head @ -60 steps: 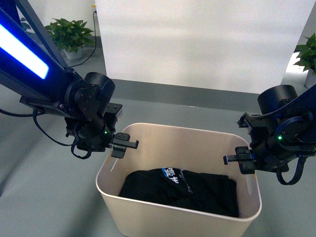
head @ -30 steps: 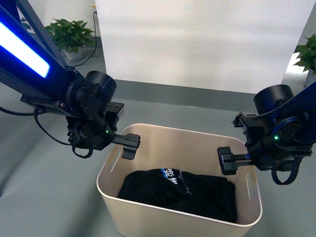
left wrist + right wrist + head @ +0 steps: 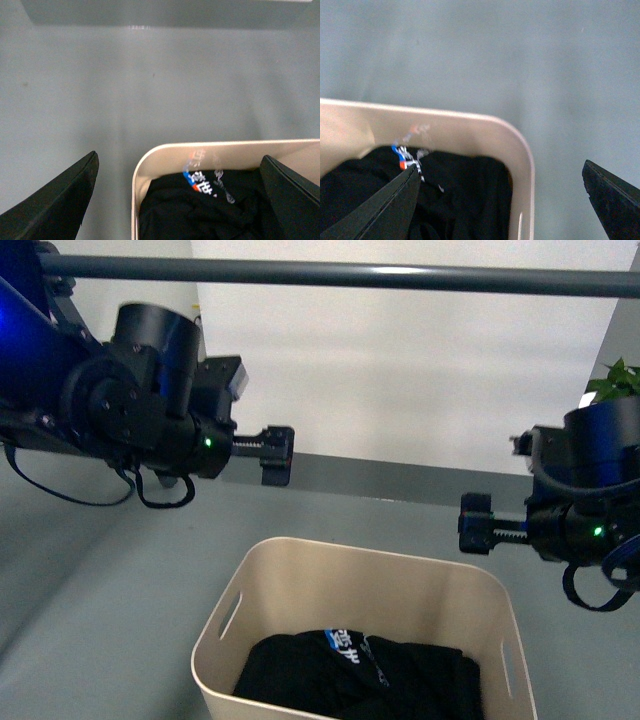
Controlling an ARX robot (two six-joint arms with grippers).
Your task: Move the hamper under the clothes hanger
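Hamper on open floor, rim untouched, below clothes hanger.

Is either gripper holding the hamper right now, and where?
No. Both the left gripper and right gripper hang open above the hamper, touching nothing.

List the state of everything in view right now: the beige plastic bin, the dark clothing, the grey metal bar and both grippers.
Beige plastic hamper: upright on the floor, open-topped, not held.
Black garment: crumpled inside the hamper.
Dark grey rack bar: horizontal, overhead, bare.
Left gripper: raised above the hamper, open, empty.
Right gripper: raised, open, empty.
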